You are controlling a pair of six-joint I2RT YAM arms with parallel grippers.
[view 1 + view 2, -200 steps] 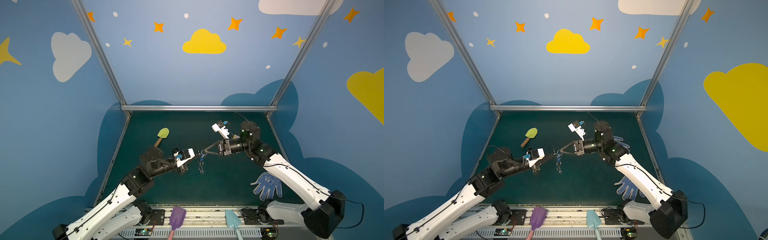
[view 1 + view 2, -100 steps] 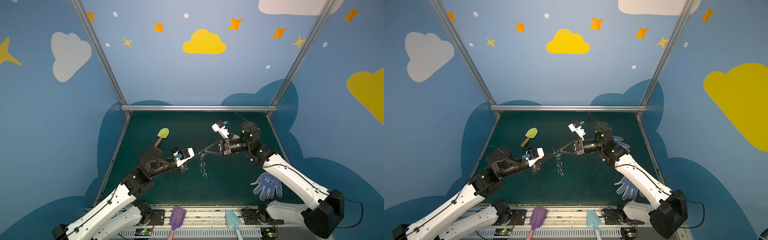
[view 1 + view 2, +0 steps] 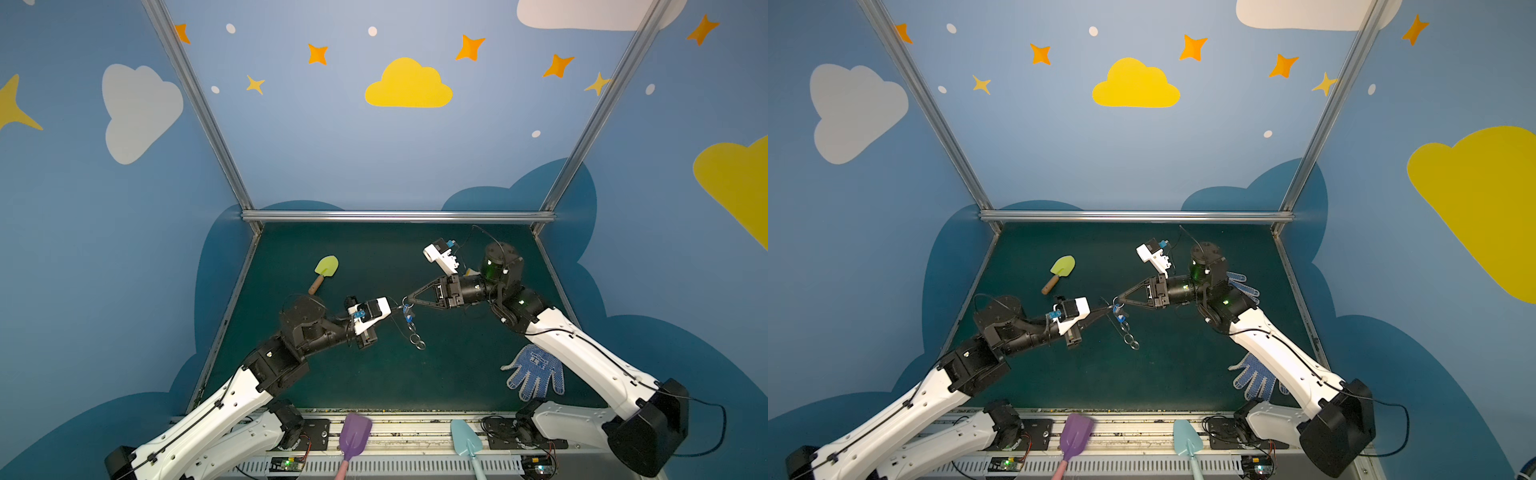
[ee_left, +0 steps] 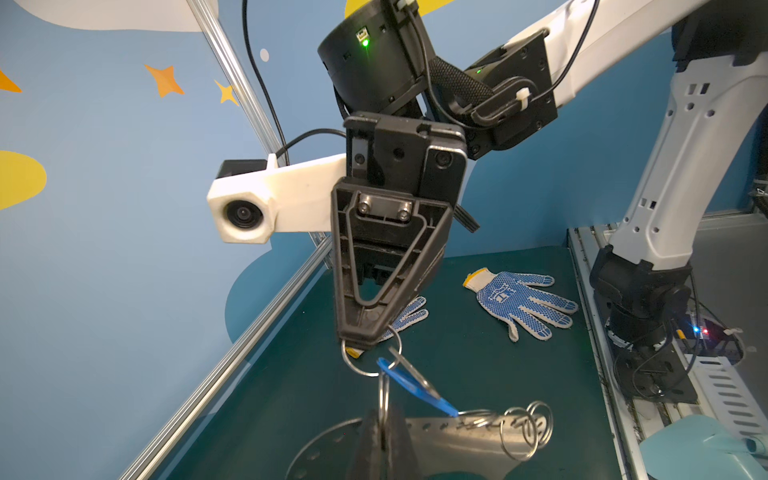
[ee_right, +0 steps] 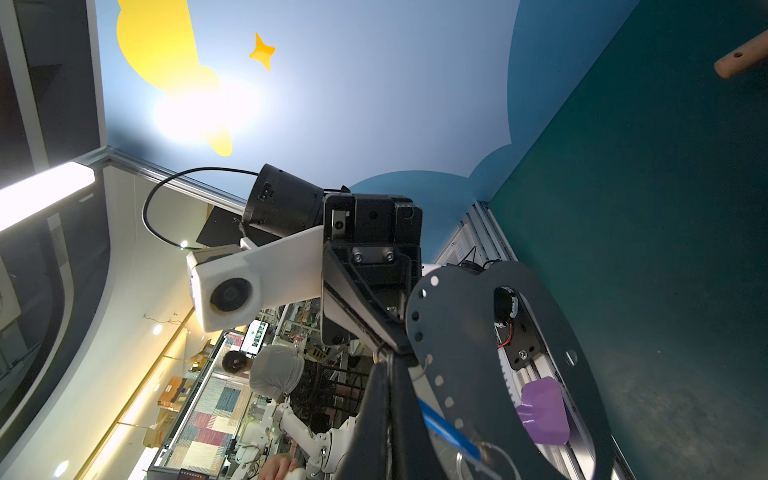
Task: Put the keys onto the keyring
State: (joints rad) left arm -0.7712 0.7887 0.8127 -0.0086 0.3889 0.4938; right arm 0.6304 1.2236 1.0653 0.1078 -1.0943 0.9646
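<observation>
Altogether: one keyring (image 4: 449, 444), one bunch of keys (image 4: 411, 384), two gloves (image 4: 521, 303), three toy shovels: a green shovel (image 3: 325, 268), a purple shovel (image 3: 354, 432), a pale-blue shovel (image 3: 466, 440). Keyring and keys hang above the middle of the table (image 3: 374, 382). The keyring is a flat grey plate with an oval cutout, small holes and loose rings; the keys carry a bright blue tag (image 5: 449, 432). Both claws are pinched tight: left gripper (image 4: 382, 415) on the keyring's edge, right gripper (image 4: 360, 338) on the keys' ring.
</observation>
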